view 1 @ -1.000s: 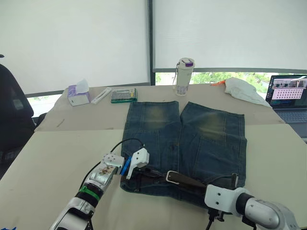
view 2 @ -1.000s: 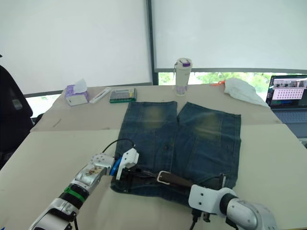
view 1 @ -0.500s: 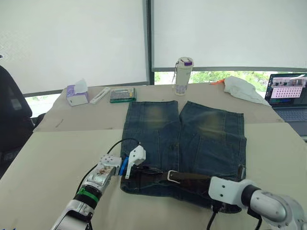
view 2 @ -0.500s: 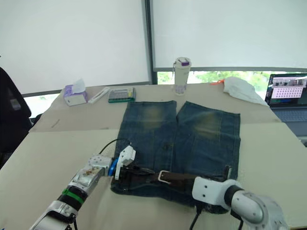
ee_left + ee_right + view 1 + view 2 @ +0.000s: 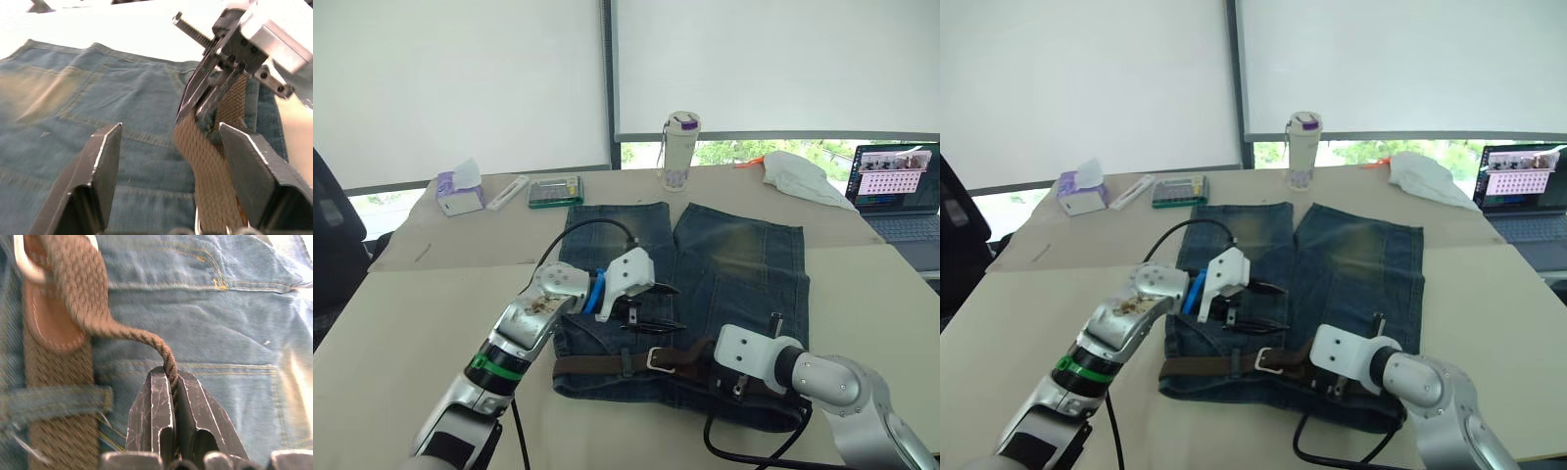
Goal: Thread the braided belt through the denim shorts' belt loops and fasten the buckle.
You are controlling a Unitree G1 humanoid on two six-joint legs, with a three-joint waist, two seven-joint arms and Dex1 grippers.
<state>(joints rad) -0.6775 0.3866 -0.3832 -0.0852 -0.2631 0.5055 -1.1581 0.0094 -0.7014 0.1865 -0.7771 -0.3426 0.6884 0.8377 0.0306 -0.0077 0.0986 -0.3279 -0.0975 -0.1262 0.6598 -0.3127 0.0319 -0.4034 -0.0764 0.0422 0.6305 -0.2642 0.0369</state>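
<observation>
The denim shorts (image 5: 724, 264) lie flat on the table, waistband toward me. The braided belt (image 5: 597, 366) runs along the waistband under a belt loop (image 5: 58, 399), and its silver buckle (image 5: 658, 358) rests near the waistband's middle. My right gripper (image 5: 740, 380) sits low on the waistband just right of the buckle, shut on the belt's braided tail (image 5: 164, 350), which curls back from the buckle. My left gripper (image 5: 658, 308) hovers open above the shorts' left leg, its fingers (image 5: 105, 166) apart with nothing between them; the left wrist view looks at the right gripper (image 5: 215, 78) holding the belt.
At the table's far side stand a bottle (image 5: 679, 152), a tissue box (image 5: 456, 191), a green case (image 5: 555, 191), a white cloth (image 5: 798, 174) and a laptop (image 5: 898, 191) at the right. A black cable (image 5: 744, 452) loops on the table near my right arm.
My left gripper let go at the waistband's left end, opened, rose and moved right over the shorts. My right gripper shifted left, holding the belt's tail. The camera shifted slightly.
</observation>
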